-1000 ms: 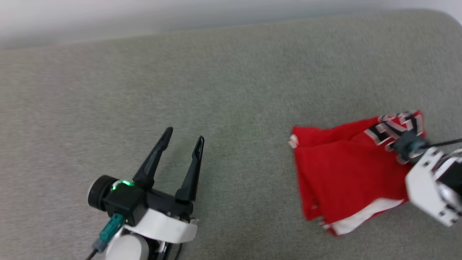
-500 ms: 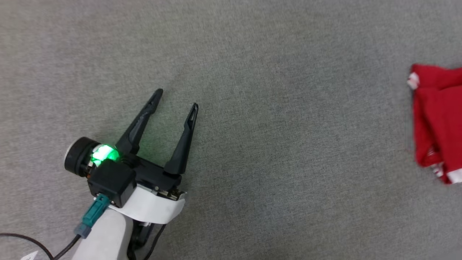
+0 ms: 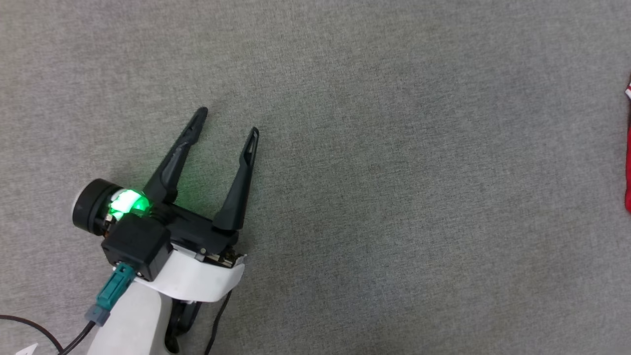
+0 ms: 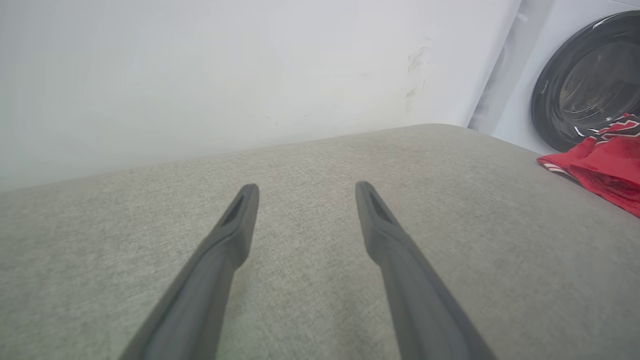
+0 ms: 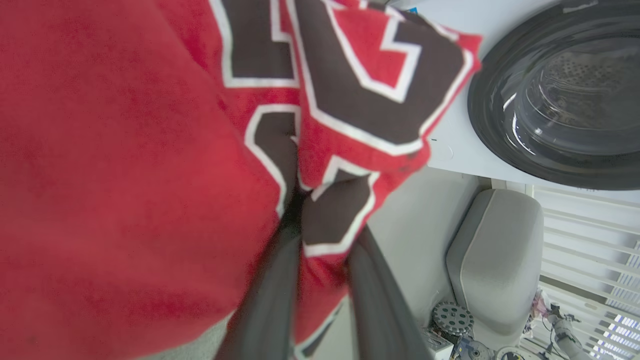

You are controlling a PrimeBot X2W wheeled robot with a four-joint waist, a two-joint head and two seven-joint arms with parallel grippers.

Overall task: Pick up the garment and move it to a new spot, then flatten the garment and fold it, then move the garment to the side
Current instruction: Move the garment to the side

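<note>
**Grey cushion, red jersey gripped at its far right**

Grey woven upholstery [image 3: 394, 148] is the work surface, and the red jersey T-shirt [image 3: 628, 167] sits at its right side, a thin sliver at the right edge of the head view. From the left wrist camera the red jersey T-shirt [image 4: 605, 167] lies bunched on the cushion's right end, with its lettered part raised a little.

The right wrist view looks straight into the red cloth [image 5: 125, 175]. The right gripper [image 5: 320, 235] has its two dark fingers drawn close together, pinching a bunch of fabric at the black, white-outlined lettering. The fingertips are buried in the cloth. Holding it at the chest print probably lets the shirt be carried as one bundle, which suits the last step, moving it aside.

The left gripper [image 3: 227, 122] hovers low over bare upholstery, well apart from the shirt. Its jaws are spread wide and hold nothing, and a green light [image 3: 127, 203] glows at its wrist. It looks parked clear of the carrying path.

Beyond the cushion stand a white wall [image 4: 200, 75] and the dark round door of a washing machine [image 4: 585, 85], just behind the shirt.
</note>
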